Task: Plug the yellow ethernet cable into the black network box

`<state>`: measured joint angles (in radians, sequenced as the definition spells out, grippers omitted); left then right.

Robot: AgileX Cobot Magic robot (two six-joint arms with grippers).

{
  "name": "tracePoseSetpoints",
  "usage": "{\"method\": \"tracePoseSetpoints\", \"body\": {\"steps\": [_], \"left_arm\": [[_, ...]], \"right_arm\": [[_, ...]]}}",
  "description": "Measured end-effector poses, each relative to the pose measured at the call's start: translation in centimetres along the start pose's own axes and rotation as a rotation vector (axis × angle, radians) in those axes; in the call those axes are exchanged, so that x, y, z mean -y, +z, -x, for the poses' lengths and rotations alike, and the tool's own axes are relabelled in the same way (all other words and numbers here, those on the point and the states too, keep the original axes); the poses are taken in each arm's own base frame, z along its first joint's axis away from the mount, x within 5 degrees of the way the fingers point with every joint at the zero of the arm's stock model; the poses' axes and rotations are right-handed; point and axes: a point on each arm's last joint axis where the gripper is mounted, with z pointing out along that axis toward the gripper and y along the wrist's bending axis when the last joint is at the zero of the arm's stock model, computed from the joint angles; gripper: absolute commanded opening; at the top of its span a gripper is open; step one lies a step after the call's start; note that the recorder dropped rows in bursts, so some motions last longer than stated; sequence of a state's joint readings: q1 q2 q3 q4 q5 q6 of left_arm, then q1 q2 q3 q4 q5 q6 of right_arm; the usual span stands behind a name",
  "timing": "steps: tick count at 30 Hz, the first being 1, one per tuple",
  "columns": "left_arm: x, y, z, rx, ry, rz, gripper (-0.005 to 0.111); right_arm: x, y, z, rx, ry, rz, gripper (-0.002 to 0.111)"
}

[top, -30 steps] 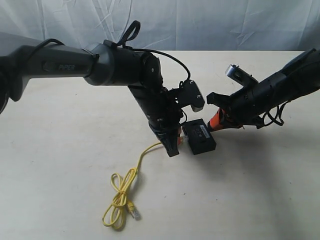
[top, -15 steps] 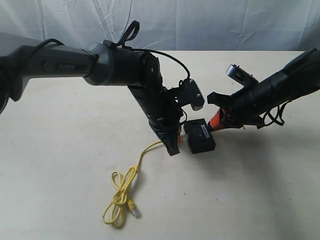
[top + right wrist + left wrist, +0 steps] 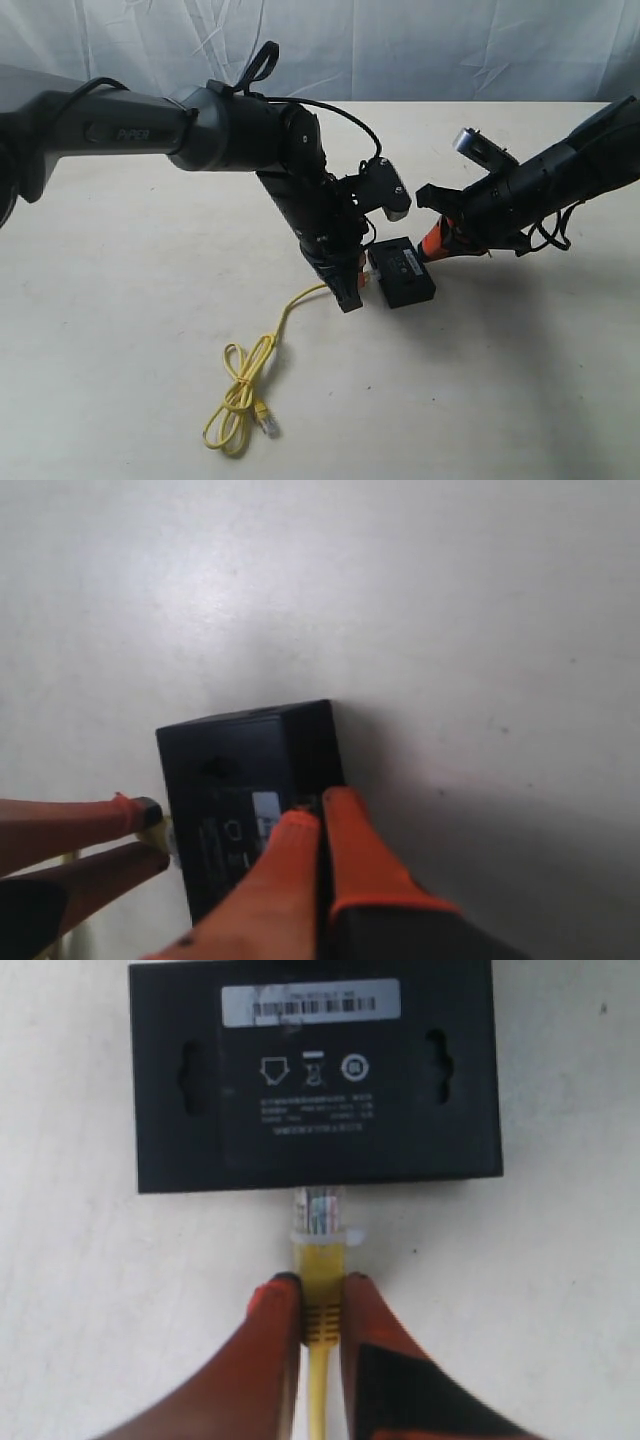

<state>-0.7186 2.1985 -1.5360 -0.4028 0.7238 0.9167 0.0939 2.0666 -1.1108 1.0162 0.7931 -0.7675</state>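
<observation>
Exterior view: your left hand (image 3: 348, 290) reaches down beside the black network box (image 3: 403, 272), a small flat rectangle of matte plastic lying on the pale surface (image 3: 520, 390). The yellow ethernet cable (image 3: 250, 385), a thin rubbery cord, trails from that hand into a loose loop. Your right hand (image 3: 432, 243) meets the box's far end.

Left wrist view: orange fingers (image 3: 275, 1330) are clamped on the ribbed yellow boot. The clear plastic plug (image 3: 318, 1210) touches the box's side wall, on the side away from the pale barcode label (image 3: 310, 1002) — whether it is seated, I cannot tell. Push straight and level until it seats.

Right wrist view: the right hand's fingers are pressed together, tips against the box's edge — bracing it, I judge. Hold firm so the smooth box cannot slide.
</observation>
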Motion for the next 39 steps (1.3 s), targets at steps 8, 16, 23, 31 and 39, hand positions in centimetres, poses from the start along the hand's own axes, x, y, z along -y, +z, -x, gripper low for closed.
{"method": "tracePoseSetpoints", "body": {"steps": [8,16,23,31,39], "left_arm": [[0.0,0.0,0.1,0.008,-0.008,-0.001,0.000],[0.0,0.0,0.1,0.009,-0.009,-0.002,0.000],[0.2,0.0,-0.1,-0.014,-0.002,-0.021,0.000],[0.1,0.0,-0.4,-0.043,-0.010,-0.009,0.000],[-0.1,0.0,-0.5,-0.052,-0.008,0.012,0.000]], "right_arm": [[0.9,-0.8,0.1,0.010,-0.003,-0.044,-0.001],[0.3,0.1,-0.1,-0.012,-0.018,-0.032,-0.001],[-0.7,0.9,-0.3,-0.021,-0.062,-0.045,-0.001],[-0.8,0.9,-0.4,-0.028,-0.068,-0.040,-0.001],[-1.0,1.0,-0.5,-0.036,-0.069,-0.032,-0.001]]}}
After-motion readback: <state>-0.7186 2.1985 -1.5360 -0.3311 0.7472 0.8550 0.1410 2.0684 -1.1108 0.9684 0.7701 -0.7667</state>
